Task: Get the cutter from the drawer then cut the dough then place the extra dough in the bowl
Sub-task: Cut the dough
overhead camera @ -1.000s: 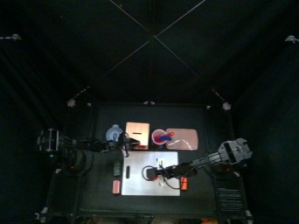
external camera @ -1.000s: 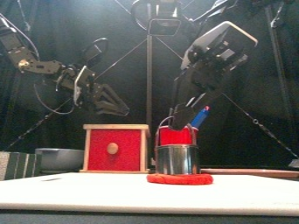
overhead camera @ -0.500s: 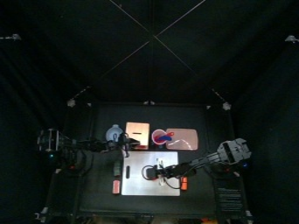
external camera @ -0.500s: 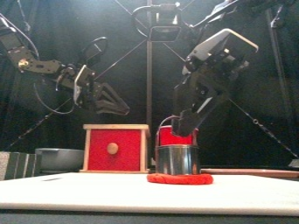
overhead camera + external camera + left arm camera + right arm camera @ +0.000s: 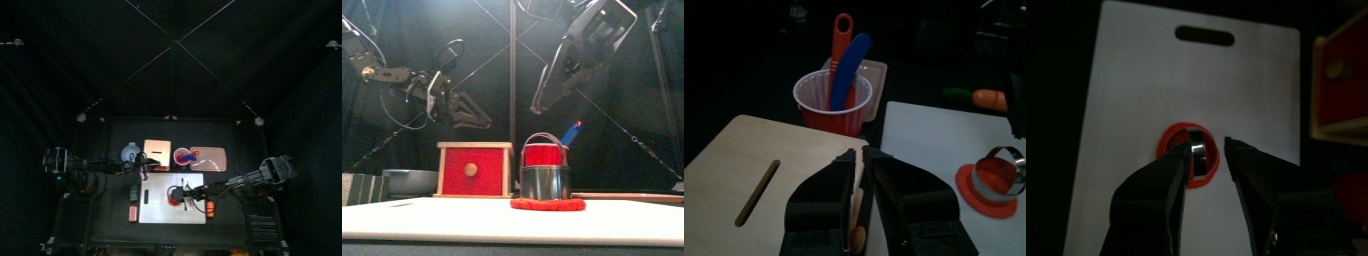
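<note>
One risk: the cutter (image 5: 545,170) stands loose on the dough (image 5: 548,205), lower centre; the right jaws, spread above, could tip it when descending. The left jaws are part open.

Seen from overhead the booth is very dim: the black curtains (image 5: 80,60) swallow the light, and only the white board (image 5: 171,198) glows, in the lower middle. The level front view is brighter and lit from above. There the board's near edge is washed pale along the bottom, the metal cutter (image 5: 545,181) shows soft glints, and a grey haze sits at lower left. In the wrist views the left hand (image 5: 862,157) looms dark and soft-edged, and the right hand (image 5: 1207,148) is a blurred silhouette over the evenly lit board.
</note>
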Available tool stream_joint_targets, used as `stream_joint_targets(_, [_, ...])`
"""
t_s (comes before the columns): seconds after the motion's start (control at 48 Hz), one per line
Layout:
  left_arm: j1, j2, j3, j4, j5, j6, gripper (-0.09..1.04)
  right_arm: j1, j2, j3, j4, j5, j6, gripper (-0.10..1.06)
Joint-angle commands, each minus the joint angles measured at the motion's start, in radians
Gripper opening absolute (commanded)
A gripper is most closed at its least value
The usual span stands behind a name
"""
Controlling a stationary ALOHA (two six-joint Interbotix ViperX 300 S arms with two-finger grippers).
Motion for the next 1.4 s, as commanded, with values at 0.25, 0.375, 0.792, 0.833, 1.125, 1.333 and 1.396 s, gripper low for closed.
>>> stream_joint_targets(0.25, [-0.164,0.052,-0.026,-0.069,-0.178,0.003,0.61,-0.127,-0.150,0.256,-0.008,-0.463,-0.021,0.73])
stream_joint_targets(0.375, [-0.218,0.121,-0.046,-0.109,-0.212,0.000,0.65,-0.167,-0.140,0.339,-0.023,-0.661,-0.040,0.73])
stream_joint_targets(0.792, [-0.405,0.321,-0.143,-0.241,-0.305,0.003,0.85,-0.080,0.044,0.525,0.520,-1.227,-0.502,0.73])
stream_joint_targets(0.833, [-0.426,0.331,-0.149,-0.267,-0.307,0.003,0.87,-0.052,0.061,0.525,0.577,-1.256,-0.540,0.73])
stream_joint_targets(1.125, [-0.512,0.396,-0.216,-0.400,-0.314,0.014,0.94,0.021,0.097,0.523,0.624,-1.307,-0.557,0.73])
stream_joint_targets(1.333, [-0.512,0.456,-0.270,-0.426,-0.314,0.078,0.94,0.000,0.107,0.514,0.558,-1.307,-0.555,0.73])
stream_joint_targets(1.396, [-0.512,0.462,-0.279,-0.453,-0.310,0.106,0.94,-0.011,0.114,0.509,0.532,-1.307,-0.548,0.73])
